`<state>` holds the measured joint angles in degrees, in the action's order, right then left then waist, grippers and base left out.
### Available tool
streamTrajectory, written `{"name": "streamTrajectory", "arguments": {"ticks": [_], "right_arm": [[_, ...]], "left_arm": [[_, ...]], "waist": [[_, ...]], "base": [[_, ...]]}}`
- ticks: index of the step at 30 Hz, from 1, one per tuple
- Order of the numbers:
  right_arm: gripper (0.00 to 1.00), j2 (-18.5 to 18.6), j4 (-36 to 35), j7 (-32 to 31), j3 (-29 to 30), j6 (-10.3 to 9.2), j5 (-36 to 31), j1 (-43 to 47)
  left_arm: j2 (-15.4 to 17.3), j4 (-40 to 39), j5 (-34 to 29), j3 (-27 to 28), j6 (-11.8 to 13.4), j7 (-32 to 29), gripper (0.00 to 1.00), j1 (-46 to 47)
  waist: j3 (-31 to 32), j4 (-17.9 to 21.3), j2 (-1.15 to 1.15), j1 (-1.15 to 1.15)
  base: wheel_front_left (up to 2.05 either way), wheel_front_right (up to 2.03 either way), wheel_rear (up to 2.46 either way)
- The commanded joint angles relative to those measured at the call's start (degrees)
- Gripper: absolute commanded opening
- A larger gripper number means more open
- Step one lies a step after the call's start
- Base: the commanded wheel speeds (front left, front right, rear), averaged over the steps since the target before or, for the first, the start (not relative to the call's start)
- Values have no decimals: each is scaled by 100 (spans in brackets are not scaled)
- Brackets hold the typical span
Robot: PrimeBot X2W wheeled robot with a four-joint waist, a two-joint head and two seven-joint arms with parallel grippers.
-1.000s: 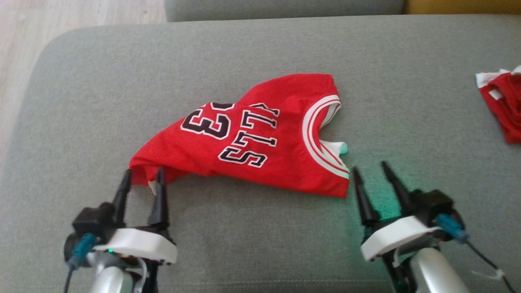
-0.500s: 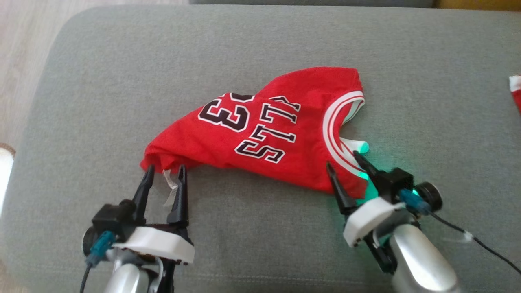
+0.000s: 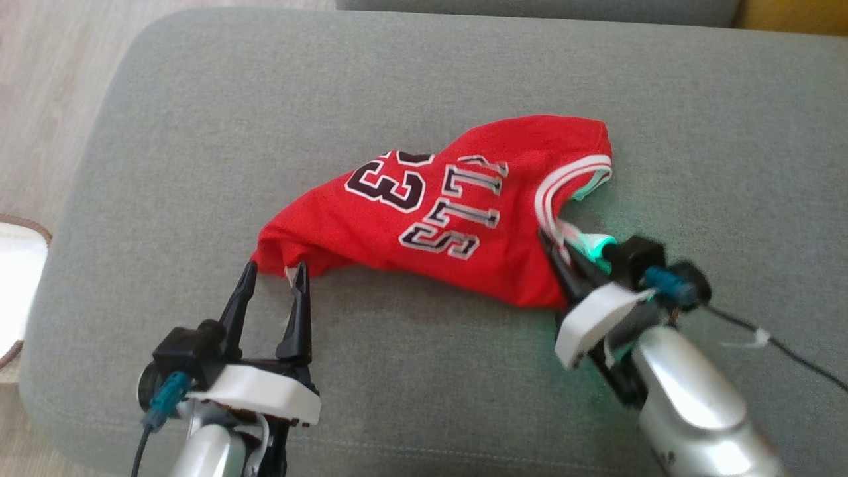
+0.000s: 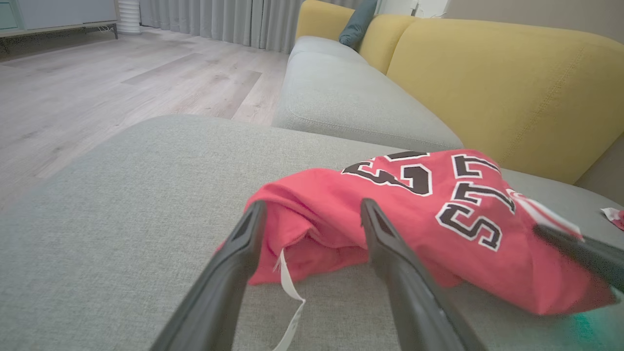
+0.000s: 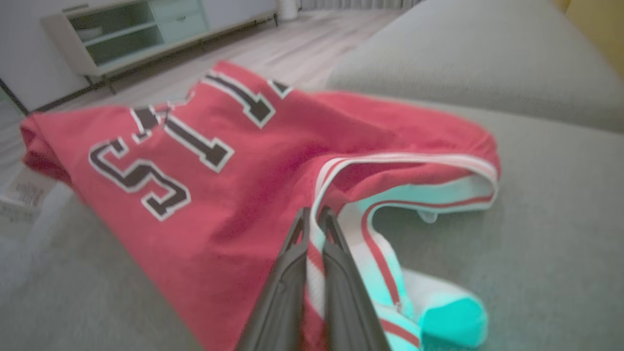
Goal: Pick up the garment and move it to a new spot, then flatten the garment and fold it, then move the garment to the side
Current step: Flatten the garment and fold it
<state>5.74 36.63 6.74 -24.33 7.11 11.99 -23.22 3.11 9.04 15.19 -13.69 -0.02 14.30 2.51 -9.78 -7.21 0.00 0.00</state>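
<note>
Through my head view, the red garment [image 3: 437, 218] lies crumpled in the middle of the gray cushion [image 3: 165, 132]. My left claw [image 3: 275, 266] is spread wide at the garment's near left corner and holds nothing. My right claw [image 3: 551, 240] is pinched tight on the striped neck edge.

Through my left wrist view, the bunched hem sits right at my two fingertips, and a white tag [image 4: 288, 280] hangs out of it. I think this thick bunch is a good place to grab.

Through my right wrist view, my fingers are squeezed on the white-and-red trim [image 5: 429, 194]. The cloth looks thin, soft and light — I think it will flop and sag. Holding two far-apart spots should help me lift it flat.
</note>
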Motion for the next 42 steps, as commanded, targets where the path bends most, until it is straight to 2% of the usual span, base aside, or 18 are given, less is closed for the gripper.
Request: {"name": "streamTrajectory", "arguments": {"ticks": [1,8,14,19,23,27,31,32,33,34,37,42], "right_arm": [[0,-3,-349,141,-100,37,88,-308],[0,114,-1056,57,163,37,255,-673],[0,171,-1065,-226,581,37,227,-1149],[0,345,-389,-462,1084,37,115,-1959],[0,628,711,-528,1599,37,-168,-2734],[0,901,1538,-379,2011,37,-553,-3155],[0,1110,2091,-1,2361,37,-1028,-3457],[37,1120,2195,115,2474,37,-1118,-3512],[97,1093,2298,208,2563,37,-1192,-3549],[100,1050,2377,315,2623,37,-1257,-3574],[100,890,2484,579,2658,37,-1372,-3585],[100,609,2203,802,2549,37,-1204,-3300]], "left_arm": [[-14,-229,-67,222,-19,70,100,103],[-21,-337,-46,191,-17,70,100,59],[-22,-498,11,115,15,70,100,117],[-23,-659,85,-66,40,70,100,281],[-23,-770,187,-321,89,70,100,481],[-23,-836,260,-491,143,70,100,618],[-23,-866,286,-543,204,70,100,662],[-23,-866,285,-539,215,70,100,663],[-23,-864,277,-527,228,70,100,656],[-23,-860,268,-515,240,70,100,649],[-23,-856,225,-467,236,70,100,636],[-23,-860,156,-347,215,70,100,566]], "waist": [[26,-30,0,0],[61,-182,0,0],[-69,-351,0,0],[-360,-668,0,0],[-664,-1075,0,0],[-843,-1332,0,0],[-921,-1393,0,0],[-927,-1375,0,0],[-924,-1337,0,0],[-911,-1290,0,0],[-855,-1089,0,0],[-696,-622,0,0]], "base": [[0,0,0],[0,0,0],[0,0,0],[0,0,0],[0,0,0],[0,0,0],[0,0,0],[0,0,0],[0,0,0],[0,0,0],[0,0,0],[0,0,0]]}}
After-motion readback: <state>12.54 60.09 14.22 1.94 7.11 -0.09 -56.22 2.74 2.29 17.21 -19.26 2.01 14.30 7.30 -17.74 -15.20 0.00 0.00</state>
